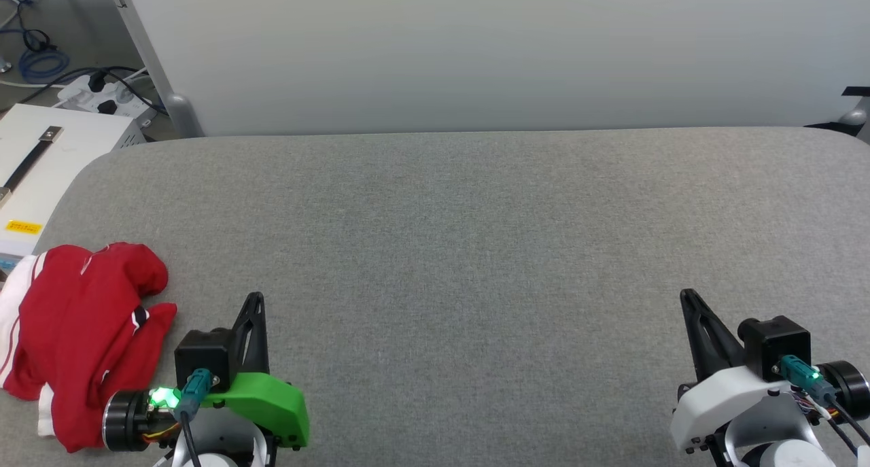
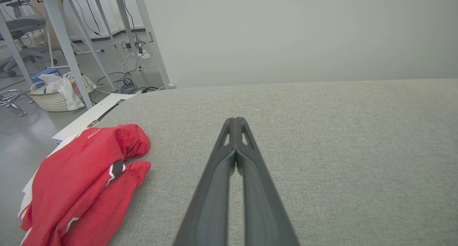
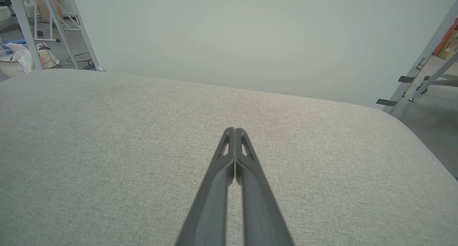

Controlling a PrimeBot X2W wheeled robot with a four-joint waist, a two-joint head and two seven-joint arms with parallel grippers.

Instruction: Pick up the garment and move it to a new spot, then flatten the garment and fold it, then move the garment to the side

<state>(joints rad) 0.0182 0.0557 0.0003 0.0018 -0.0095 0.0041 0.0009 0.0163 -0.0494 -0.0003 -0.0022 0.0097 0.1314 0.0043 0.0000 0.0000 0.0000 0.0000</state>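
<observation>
Stretching wide as a desk [image 1: 476, 236] covered in grey woven fabric, curving off at both far corners. Carrying a crumpled red shirt [image 1: 81, 331] with white sleeves at the near left, bunching in soft folds and reaching out over the desk's left edge.

Crumpled red garment [image 1: 81, 331] at left edge of grey surface [image 1: 476, 249], beside seemingly closed left hand [image 1: 255, 298]

One garment [image 1: 75, 317] lies just left of the left gripper [image 1: 255, 298]. Two grippers are present, the other being the right gripper [image 1: 686, 296]; each has two fingers pressed together. One grey padded table [image 1: 476, 249] sits under both. One white case [image 1: 61, 147] stands left of and beyond the left gripper, and one basket [image 2: 50, 101] farther beyond.
</observation>
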